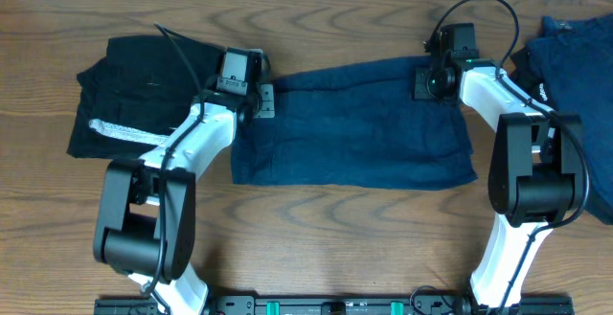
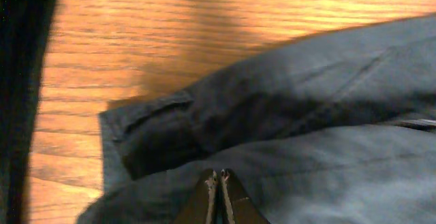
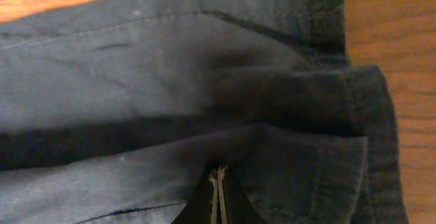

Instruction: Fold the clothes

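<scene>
Wooden table [image 1: 335, 219] in full view, warm brown grain running nine to three o'clock. Out at nine o'clock lies a black garment [image 1: 134, 85], folded up, a whitish-grey band [image 1: 120, 129] across its six o'clock edge. Dead centre, spreading toward twelve and three, there's the navy garment [image 1: 354, 123], laid out flat and wide, its nine o'clock end doubled over with a hem showing. Bare wood separates it from the black one. Over at three o'clock, a second navy piece [image 1: 584, 76] runs off the table's edge, rumpled. Along six o'clock, a dark rail [image 1: 335, 305] sits on the table's rim.
</scene>
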